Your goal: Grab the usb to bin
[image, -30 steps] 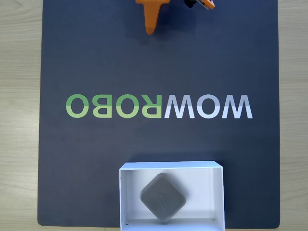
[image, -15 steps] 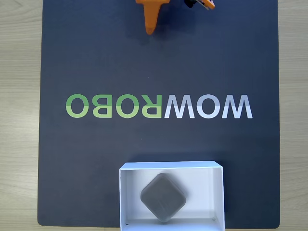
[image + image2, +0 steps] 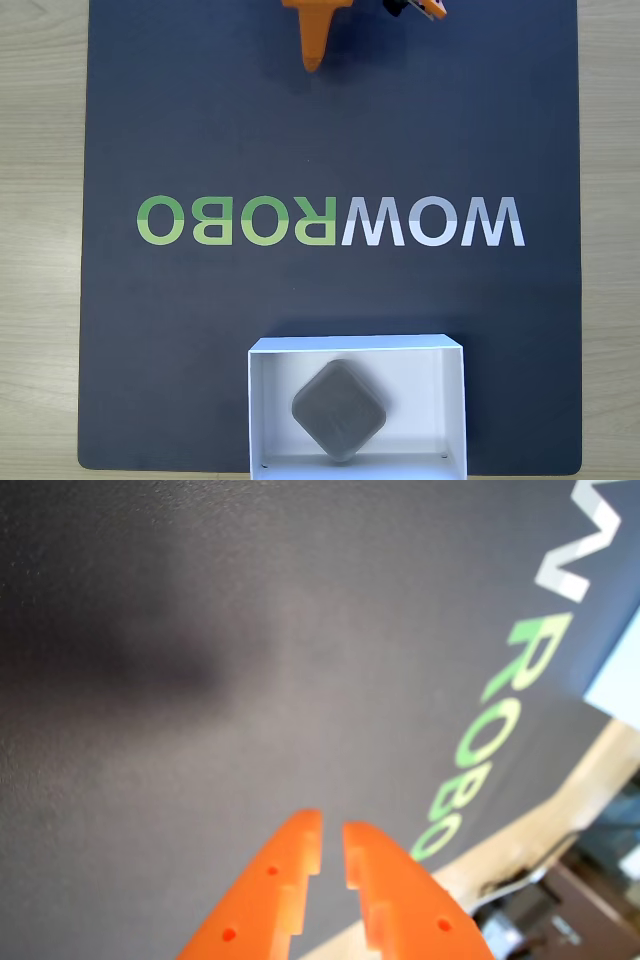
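Note:
The usb [image 3: 339, 410], a small grey rounded-square box, lies turned like a diamond inside the bin [image 3: 355, 345], a white open-top box at the mat's bottom edge in the fixed view. My orange gripper [image 3: 313, 60] hangs at the top of that view, far from the bin, pointing down the mat. In the wrist view the gripper [image 3: 332, 825] has its two orange fingers almost together, only a thin slit between them and nothing held, above bare dark mat.
A dark mat [image 3: 200, 120] with mirrored WOWROBO lettering [image 3: 330, 221] covers the light wooden table [image 3: 40, 250]. Another orange and black arm part [image 3: 415, 8] shows at the top edge. In the wrist view a pale corner [image 3: 620, 675] sits at the right edge.

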